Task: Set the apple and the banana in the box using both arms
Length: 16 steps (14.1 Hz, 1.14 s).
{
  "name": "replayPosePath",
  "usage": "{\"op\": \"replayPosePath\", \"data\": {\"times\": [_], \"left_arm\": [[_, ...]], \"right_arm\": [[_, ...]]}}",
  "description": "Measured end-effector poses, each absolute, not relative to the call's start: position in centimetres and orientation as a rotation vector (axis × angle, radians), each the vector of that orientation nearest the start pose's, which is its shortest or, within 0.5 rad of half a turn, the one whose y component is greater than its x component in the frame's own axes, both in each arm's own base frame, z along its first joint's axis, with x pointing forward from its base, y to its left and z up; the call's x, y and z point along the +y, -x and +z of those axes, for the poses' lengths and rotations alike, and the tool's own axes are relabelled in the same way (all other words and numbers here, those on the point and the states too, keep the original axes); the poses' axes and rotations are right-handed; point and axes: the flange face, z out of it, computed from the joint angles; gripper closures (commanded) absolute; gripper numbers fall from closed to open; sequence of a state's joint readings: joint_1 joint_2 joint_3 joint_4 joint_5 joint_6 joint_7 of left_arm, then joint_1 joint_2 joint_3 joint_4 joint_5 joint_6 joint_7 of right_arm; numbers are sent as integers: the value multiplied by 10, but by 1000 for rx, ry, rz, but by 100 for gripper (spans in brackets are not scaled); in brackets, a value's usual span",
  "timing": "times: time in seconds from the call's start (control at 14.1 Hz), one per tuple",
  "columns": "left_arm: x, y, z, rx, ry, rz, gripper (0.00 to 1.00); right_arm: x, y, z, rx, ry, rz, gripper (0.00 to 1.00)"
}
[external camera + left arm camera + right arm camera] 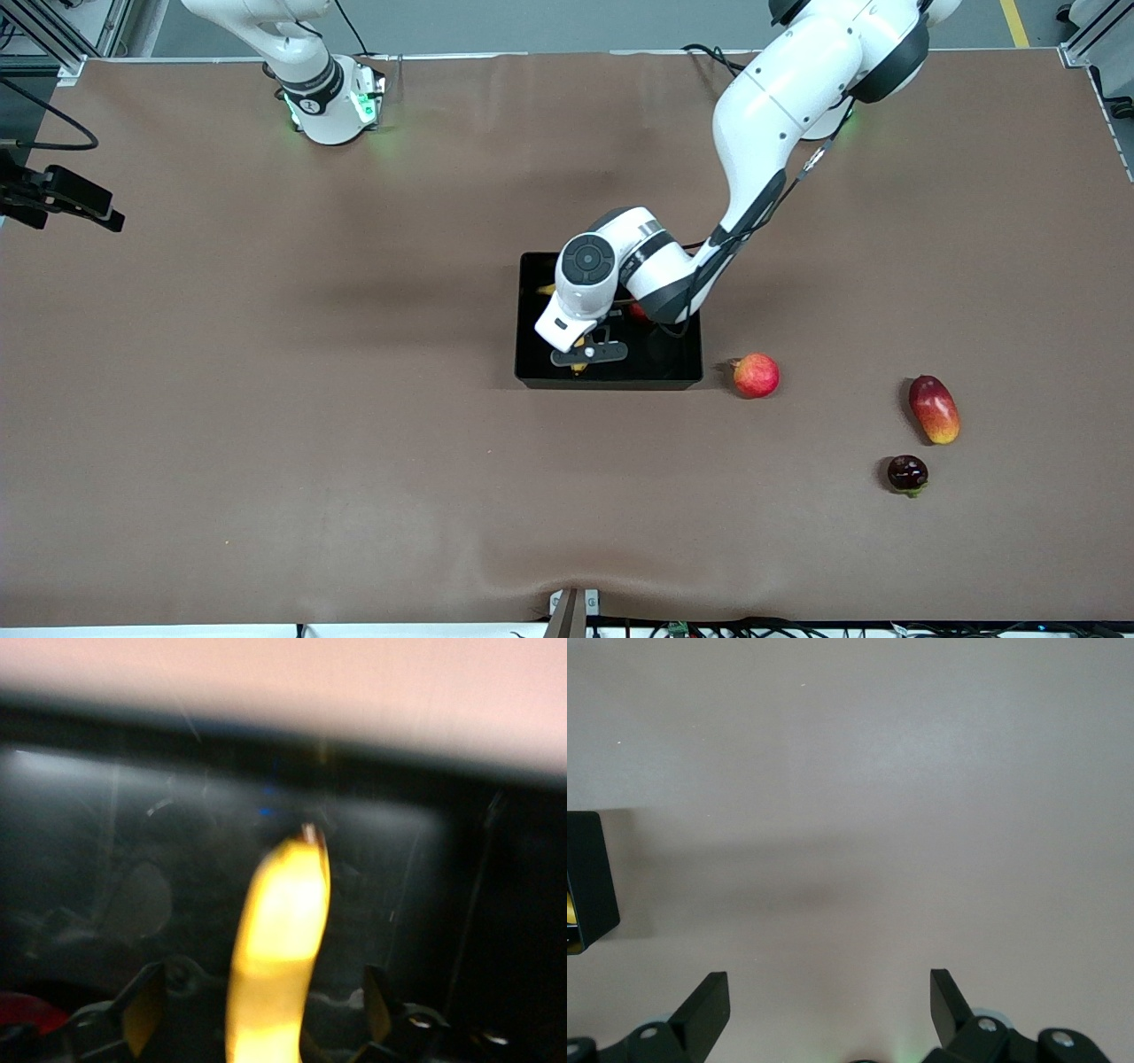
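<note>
Item 1, box (pixel 682 377): black tray at mid-table, the landmark for all entries.

Item 2, banana (pixel 279 939): lies inside the box, directly under the left gripper, its long axis running straight out between the fingers toward the box wall; only slivers of yellow show in the front view.

Item 3, left gripper (pixel 589 353): low inside the box, fingers (pixel 142 1014) spread with a gap on each side of the banana, gripping nothing. The left arm reaches in from its base, elbow bent over the box, wrist pointing down.

Item 4, apple (pixel 638 311): a red patch in the box, mostly hidden under the left arm's wrist.

Item 5, right gripper (pixel 830 1010): open, empty, over bare table (pixel 877 771) with a box corner at the edge of its view; this arm waits.

Item 6, outside the box: pinkish-red fruit (pixel 756 375) just beside it; mango (pixel 934 409) and dark fruit (pixel 907 473) well apart, toward the left arm's end.

Judgement: both task fruits appear delivered; the coming move is likely a straight lift clear of the banana.
</note>
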State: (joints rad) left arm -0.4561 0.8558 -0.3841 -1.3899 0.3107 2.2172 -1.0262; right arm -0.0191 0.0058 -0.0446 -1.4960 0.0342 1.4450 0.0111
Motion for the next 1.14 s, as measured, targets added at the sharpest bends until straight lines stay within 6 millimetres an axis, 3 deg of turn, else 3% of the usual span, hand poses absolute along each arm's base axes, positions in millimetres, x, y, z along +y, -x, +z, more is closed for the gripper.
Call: {"op": "replayPosePath", "data": {"times": [0.21,0.35,0.43,0.57,0.85,0.99,1.14], "left_arm": [[-436,-595,326,-341,3166,-128,0],[-376,-622,396,-375,3132,-203,0],[-343,-633,421,-399,3109,-220,0],[-284,-647,449,-478,3052,-201,0],[-195,-662,479,-510,2995,-168,0],[-162,-666,491,-489,2995,-166,0],[-145,-666,501,-506,3014,-155,0]], "right_arm": [[-30,-543,646,111,3103,86,0],[-30,-543,646,110,3103,85,0],[-30,-543,646,110,3103,86,0],[-29,-543,645,107,3103,86,0],[-28,-543,645,105,3103,89,0],[-28,-543,644,105,3103,89,0],[-28,-543,644,105,3103,89,0]]}}
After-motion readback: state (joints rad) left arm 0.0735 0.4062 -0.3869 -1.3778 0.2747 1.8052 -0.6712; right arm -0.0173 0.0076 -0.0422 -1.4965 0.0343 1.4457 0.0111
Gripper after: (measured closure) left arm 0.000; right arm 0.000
